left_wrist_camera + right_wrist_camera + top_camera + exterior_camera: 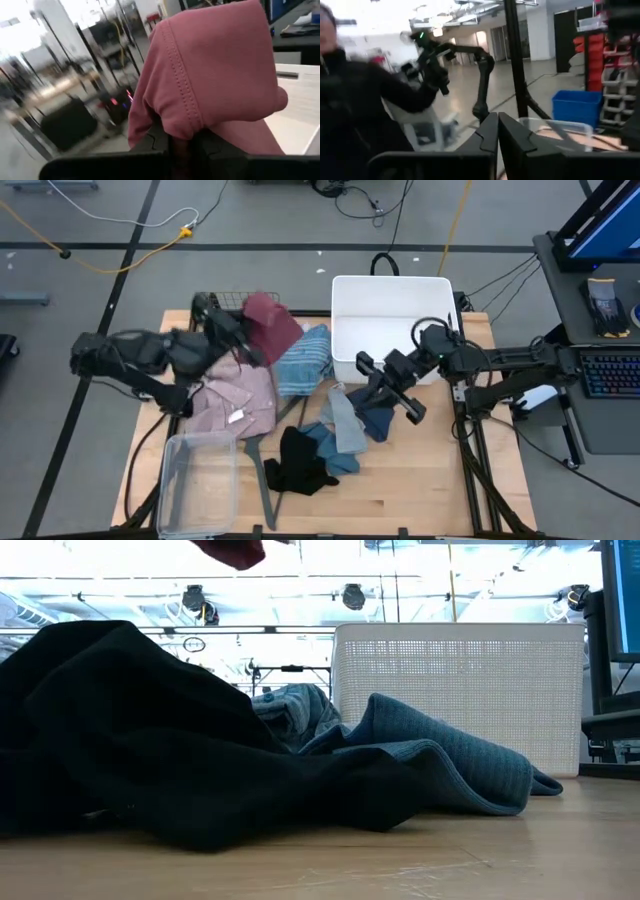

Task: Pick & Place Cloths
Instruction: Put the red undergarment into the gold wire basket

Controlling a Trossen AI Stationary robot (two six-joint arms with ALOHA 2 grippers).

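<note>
Above table's back edge, left tool (243, 332) grips maroon cloth (272, 323).

The right gripper (497, 131) has its two dark fingers (487, 137) pressed together, nothing between them. Past the fingers, toward two o'clock, sits a clear plastic bin (555, 127) and farther on a blue crate (577, 107). At ten o'clock a black robot arm (447, 55) stands with the hall floor (530, 82) behind it
</note>
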